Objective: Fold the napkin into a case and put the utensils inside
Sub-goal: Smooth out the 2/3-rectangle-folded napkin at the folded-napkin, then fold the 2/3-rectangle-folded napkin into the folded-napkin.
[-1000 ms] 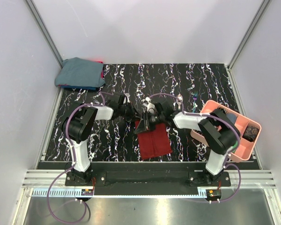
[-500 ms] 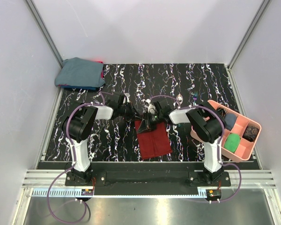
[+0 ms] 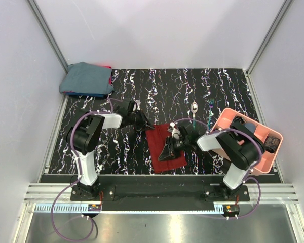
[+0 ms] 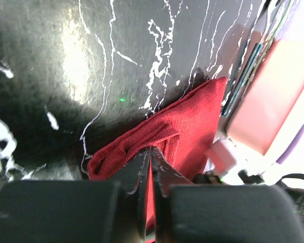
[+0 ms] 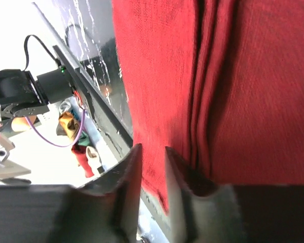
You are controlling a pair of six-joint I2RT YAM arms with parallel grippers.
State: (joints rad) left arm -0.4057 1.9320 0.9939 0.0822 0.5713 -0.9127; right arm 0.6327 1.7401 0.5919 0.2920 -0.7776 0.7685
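Note:
The dark red napkin (image 3: 154, 143) lies folded on the black marbled table, with a lengthwise fold ridge in the right wrist view (image 5: 202, 91). My left gripper (image 3: 144, 124) is at its far left corner, shut on the cloth's bunched edge (image 4: 142, 142). My right gripper (image 3: 167, 151) hovers low over the napkin's middle, jaws slightly apart with nothing between them (image 5: 152, 148). The spoon (image 3: 193, 108) with its green handle and the teal-handled piece (image 3: 210, 114) lie on the table beyond the napkin, right of centre.
The pink compartment tray (image 3: 227, 112) stands at the right, holding dark items. A blue-grey cloth bundle (image 3: 86, 78) sits at the far left corner. White walls enclose the table on three sides.
My right gripper has moved from the napkin's far edge toward the near side, over its middle. The napkin's far part now lies spread out flat. The left gripper has stayed at the corner.

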